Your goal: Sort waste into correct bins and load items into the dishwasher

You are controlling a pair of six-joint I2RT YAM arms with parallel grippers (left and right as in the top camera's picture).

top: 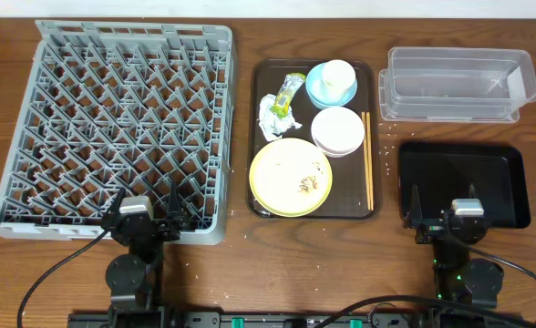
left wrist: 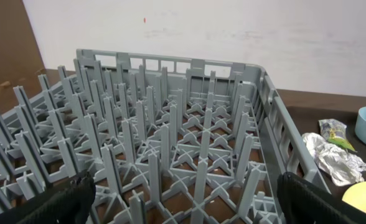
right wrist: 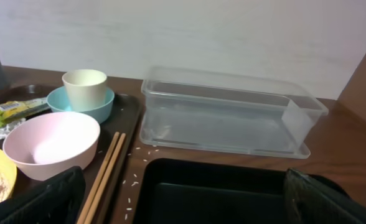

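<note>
The grey dish rack (top: 113, 128) fills the left of the table; it also fills the left wrist view (left wrist: 164, 143). On the brown tray lie the yellow-green wrapper (top: 291, 91), the crumpled silver foil (top: 275, 118), a white cup (top: 338, 77) standing in the light blue bowl (top: 317, 88), a pale pink bowl (top: 337, 130) and the pale yellow plate (top: 290, 177) with crumbs (top: 306, 181). The clear tub (top: 455, 84) and black tray (top: 461, 182) sit at the right. My left gripper (top: 149, 219) is open at the rack's near edge. My right gripper (top: 441, 219) is open over the black tray's near edge.
Wooden chopsticks (top: 368, 159) lie along the right side of the dark brown serving tray (top: 261, 82). Rice grains (right wrist: 133, 149) are scattered on the table between that tray and the black tray. A white wall stands behind the table.
</note>
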